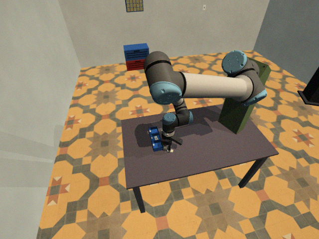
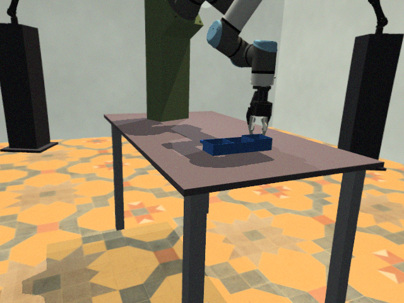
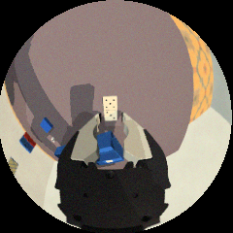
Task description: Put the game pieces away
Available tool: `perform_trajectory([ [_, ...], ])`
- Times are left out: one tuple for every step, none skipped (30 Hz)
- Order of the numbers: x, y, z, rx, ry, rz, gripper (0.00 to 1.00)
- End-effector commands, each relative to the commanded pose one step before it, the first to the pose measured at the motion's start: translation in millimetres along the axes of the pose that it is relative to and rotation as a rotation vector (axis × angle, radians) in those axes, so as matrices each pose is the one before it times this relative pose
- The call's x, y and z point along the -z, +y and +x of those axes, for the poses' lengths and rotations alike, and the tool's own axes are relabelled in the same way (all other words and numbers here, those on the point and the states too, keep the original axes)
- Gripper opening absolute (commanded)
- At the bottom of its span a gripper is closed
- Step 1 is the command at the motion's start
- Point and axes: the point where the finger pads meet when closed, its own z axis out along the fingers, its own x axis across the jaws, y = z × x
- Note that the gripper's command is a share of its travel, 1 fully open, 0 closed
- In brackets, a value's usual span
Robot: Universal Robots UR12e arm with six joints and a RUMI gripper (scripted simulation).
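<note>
A long blue bin (image 1: pixel 154 139) with three compartments stands upright on the dark table, left of the middle; its letter marks are too small to read. It also shows in the exterior view (image 2: pixel 236 144). A cream domino (image 3: pixel 110 107) with black dots lies flat on the table just past my fingertips; in the top view the domino (image 1: pixel 169 151) lies right of the bin's near end. My gripper (image 1: pixel 167 147) points down, just above the table beside the bin. Its fingers (image 2: pixel 257 129) stand a little apart with nothing between them. The bin hides the domino in the exterior view.
The arm's green pedestal (image 1: pixel 243 102) stands on the table's back right corner. Blue and red crates (image 1: pixel 135 56) are stacked on the floor by the back wall. Two black stands (image 2: pixel 23 84) (image 2: pixel 368 91) flank the table.
</note>
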Motion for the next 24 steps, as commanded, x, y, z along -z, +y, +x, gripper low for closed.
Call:
perform_trajectory([
  [-8.62,-2.04,0.25,0.00007,0.00038,0.00008,0.24],
  [0.00,-0.33,-0.17,0.00000,0.00000,0.00000,0.24],
  [0.00,-0.28,-0.16,0.00000,0.00000,0.00000,0.24],
  [0.14,-1.05,-0.50,-0.00049,-0.00047,0.00091,0.24],
  [0.30,-0.66,-0.91,-0.00078,-0.00084,0.00069,0.24],
  [0.95,0.73,-0.09,0.00019,0.00014,-0.00078,0.24],
  [-0.02,0.02,0.00,0.00000,0.00000,-0.00001,0.24],
  [-0.01,0.08,0.05,0.00000,0.00000,-0.00001,0.24],
  [0.29,0.57,0.65,0.00047,0.00051,-0.00133,0.24],
  [0.00,0.00,0.00,0.00000,0.00000,0.00000,0.24],
  [0.00,0.00,0.00,0.00000,0.00000,0.00000,0.24],
  [0.02,0.15,0.18,0.00001,0.00002,0.00013,0.24],
  [-0.33,-0.47,-0.60,-0.00048,-0.00053,0.00119,0.24],
  [0.00,0.06,0.07,0.00000,0.00000,0.00000,0.24],
  [0.00,0.06,0.06,0.00000,0.00000,0.00000,0.24],
  [0.00,0.06,0.06,0.00000,0.00000,0.00000,0.24],
  [0.00,0.00,0.00,0.00000,0.00000,0.00000,0.00],
  [0.00,0.00,0.00,0.00000,0.00000,0.00000,0.00],
  [0.00,0.00,0.00,0.00000,0.00000,0.00000,0.00],
  [0.00,0.00,0.00,0.00000,0.00000,0.00000,0.00],
  [0.00,0.00,0.00,0.00000,0.00000,0.00000,0.00],
  [0.00,0.00,0.00,0.00000,0.00000,0.00000,0.00],
  [0.00,0.00,0.00,0.00000,0.00000,0.00000,0.00],
  [0.00,0.00,0.00,0.00000,0.00000,0.00000,0.00],
])
